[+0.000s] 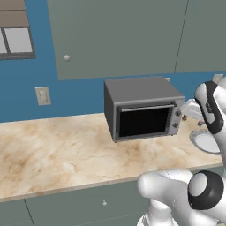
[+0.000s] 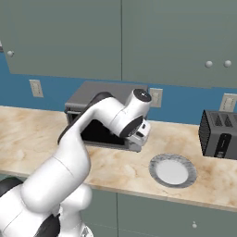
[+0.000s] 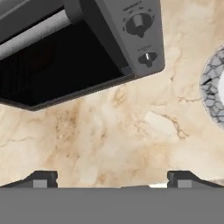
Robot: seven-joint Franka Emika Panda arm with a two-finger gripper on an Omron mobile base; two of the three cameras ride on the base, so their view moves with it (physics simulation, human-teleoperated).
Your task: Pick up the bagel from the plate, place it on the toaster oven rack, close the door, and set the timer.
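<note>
I'm working in a home kitchen. In front of me a marble-patterned countertop [image 1: 57, 150] runs along a blue wall [image 1: 75, 95], with grey-green upper cabinets [image 2: 115, 37] with small round knobs above and matching base cabinets [image 2: 166, 215] below. A grey toaster oven [image 1: 142, 107] with two knobs on its side panel sits on the counter, a black toaster [image 2: 220, 134] stands farther along, and a round plate [image 2: 172, 171] lies between them. Pale wall outlets [image 1: 43, 95] dot the backsplash, and a window [image 1: 16, 31] shows at the far left.
</note>
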